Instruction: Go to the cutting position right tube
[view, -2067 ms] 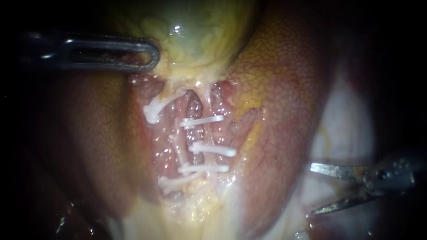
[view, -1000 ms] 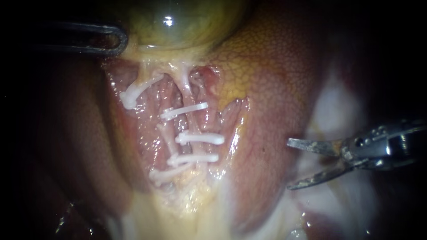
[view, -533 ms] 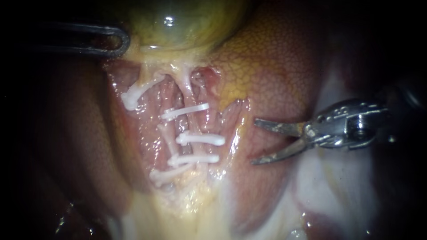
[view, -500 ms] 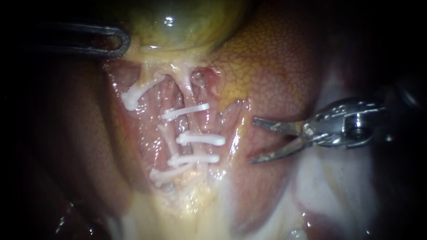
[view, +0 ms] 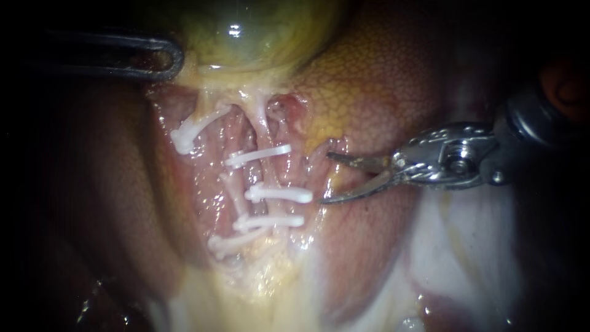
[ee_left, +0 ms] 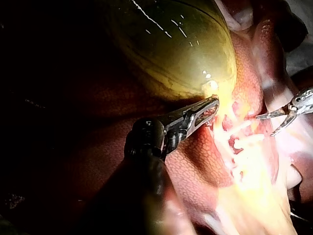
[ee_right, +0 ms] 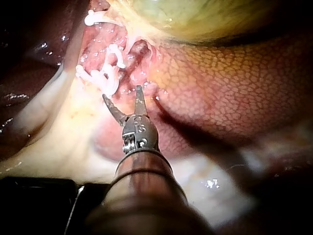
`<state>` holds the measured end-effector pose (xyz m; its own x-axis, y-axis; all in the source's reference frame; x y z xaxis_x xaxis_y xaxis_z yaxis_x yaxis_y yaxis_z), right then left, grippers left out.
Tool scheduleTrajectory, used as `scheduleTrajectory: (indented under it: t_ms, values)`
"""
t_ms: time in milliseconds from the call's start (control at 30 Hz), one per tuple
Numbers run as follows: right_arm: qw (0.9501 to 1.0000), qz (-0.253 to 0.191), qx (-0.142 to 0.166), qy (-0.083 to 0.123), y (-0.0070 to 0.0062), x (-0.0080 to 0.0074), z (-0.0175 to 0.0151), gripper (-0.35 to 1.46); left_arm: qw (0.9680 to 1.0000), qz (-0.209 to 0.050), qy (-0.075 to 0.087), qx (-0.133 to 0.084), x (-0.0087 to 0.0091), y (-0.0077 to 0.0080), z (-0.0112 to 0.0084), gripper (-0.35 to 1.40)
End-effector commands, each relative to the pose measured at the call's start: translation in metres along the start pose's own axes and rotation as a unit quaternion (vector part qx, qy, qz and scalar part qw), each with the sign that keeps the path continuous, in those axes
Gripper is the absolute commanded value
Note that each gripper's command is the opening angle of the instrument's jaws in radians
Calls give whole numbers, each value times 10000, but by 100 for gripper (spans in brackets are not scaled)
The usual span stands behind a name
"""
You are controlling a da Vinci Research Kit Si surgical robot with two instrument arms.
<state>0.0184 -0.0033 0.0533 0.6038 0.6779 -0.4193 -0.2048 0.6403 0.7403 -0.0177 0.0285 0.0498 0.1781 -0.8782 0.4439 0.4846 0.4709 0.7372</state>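
Several white clips (view: 279, 195) cross two pale tubes below the gallbladder (view: 258, 31). Three of them sit on the right tube (view: 268, 175). My right instrument (view: 326, 178) comes in from the right with two blades held open. Its tips lie just right of the clipped tube, level with the upper two clips, and nothing is between them. In the right wrist view the open blades (ee_right: 122, 94) point at the clips (ee_right: 105, 78). My left instrument (view: 166, 58) lies at the gallbladder's lower left edge, and its jaws (ee_left: 208, 108) are shut on tissue there.
Mottled liver (view: 381, 92) rises right of the dissected bed, under the right instrument. Darker liver (view: 110, 197) lies to the left. Pale yellow fatty tissue (view: 264, 289) spreads below the clips. White tissue (view: 467, 246) lies at the lower right.
My right instrument has moved left and upward across the liver, from the lower right edge to just beside the clips, blades open throughout. The left instrument still grips the gallbladder's edge.
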Motion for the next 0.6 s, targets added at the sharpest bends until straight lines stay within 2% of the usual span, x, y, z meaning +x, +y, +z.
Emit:
scheduleTrajectory:
  t_ms: [33,333,600]
  values:
    - [10000,17,34,92,1,0,2,123,10000,1,0,-1,0,0,0,-35]
    - [9992,182,325,148,6,4,26,121,10000,-1,-1,-3,0,-1,0,-35]
    - [9971,230,637,347,10,10,39,121,10000,-1,-1,-4,0,-2,0,-35]
